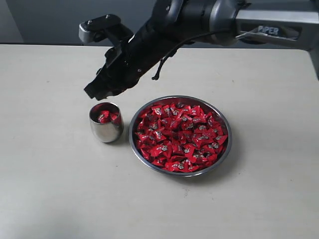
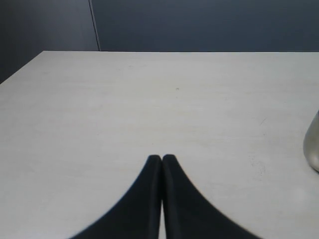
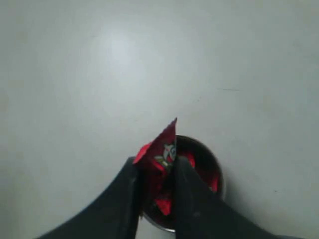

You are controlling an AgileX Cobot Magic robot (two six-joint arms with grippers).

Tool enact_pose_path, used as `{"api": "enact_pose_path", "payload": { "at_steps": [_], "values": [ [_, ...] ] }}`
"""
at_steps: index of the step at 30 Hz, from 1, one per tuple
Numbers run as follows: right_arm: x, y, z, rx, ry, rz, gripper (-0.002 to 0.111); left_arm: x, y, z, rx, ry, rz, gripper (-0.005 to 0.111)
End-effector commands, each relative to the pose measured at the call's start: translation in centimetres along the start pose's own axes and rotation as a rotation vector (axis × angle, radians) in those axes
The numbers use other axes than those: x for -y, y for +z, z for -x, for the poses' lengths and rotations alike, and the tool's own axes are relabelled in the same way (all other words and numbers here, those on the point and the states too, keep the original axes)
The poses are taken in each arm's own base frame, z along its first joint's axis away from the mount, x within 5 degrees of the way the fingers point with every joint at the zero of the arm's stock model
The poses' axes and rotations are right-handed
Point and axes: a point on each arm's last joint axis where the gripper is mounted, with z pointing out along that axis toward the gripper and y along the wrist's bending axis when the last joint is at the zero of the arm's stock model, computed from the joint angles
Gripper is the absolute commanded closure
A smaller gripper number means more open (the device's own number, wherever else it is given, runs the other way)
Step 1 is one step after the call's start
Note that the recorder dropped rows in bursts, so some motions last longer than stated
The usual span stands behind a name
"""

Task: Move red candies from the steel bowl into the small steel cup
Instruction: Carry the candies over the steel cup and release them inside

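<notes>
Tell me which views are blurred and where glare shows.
Exterior view: sharp, soft shadow beside the steel bowl. Left wrist view: left claw and table sharp. Right wrist view: soft overall, red candy in the right claw blurred, pale glare on the table.

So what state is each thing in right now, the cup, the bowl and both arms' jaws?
Steel bowl: filled with red candies.
Small steel cup: upright, a few candies inside.
Right jaws: shut on one candy, above the cup.
Left jaws: shut, holding nothing, over the table.
</notes>
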Motion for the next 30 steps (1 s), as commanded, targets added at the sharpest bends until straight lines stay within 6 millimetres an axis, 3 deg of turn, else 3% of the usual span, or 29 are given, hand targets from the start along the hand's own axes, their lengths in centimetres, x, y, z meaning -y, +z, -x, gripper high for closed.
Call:
{"api": "enact_pose_path", "payload": {
  "at_steps": [1, 8, 20, 23, 26, 28, 30],
  "values": [
    [-0.2, 1.6, 0.1, -0.016, -0.017, 0.020, 0.108, 0.1, 0.0, -0.1, 0.008, 0.000, -0.009, 0.106],
    [0.5, 3.0, -1.0, -0.074, -0.019, 0.008, 0.108, 0.1, 0.0, -0.1, 0.008, 0.000, -0.009, 0.106],
    [0.9, 3.1, -1.4, -0.112, -0.067, -0.030, 0.106, 0.1, 0.0, -0.1, 0.008, 0.000, -0.009, 0.106],
    [0.9, 3.1, -1.4, -0.112, -0.064, -0.026, 0.092, 0.1, 0.0, -0.1, 0.008, 0.000, -0.009, 0.106],
    [0.8, 3.1, -1.5, -0.118, -0.064, -0.021, 0.069, 0.1, 0.0, -0.1, 0.008, 0.000, -0.009, 0.106],
    [0.8, 3.1, -1.5, -0.125, -0.065, -0.018, 0.063, 0.1, 0.0, -0.1, 0.008, 0.000, -0.009, 0.106],
    [0.8, 3.1, -1.5, -0.127, -0.065, -0.016, 0.064, 0.1, 0.0, -0.1, 0.008, 0.000, -0.009, 0.106]
  ]
}}
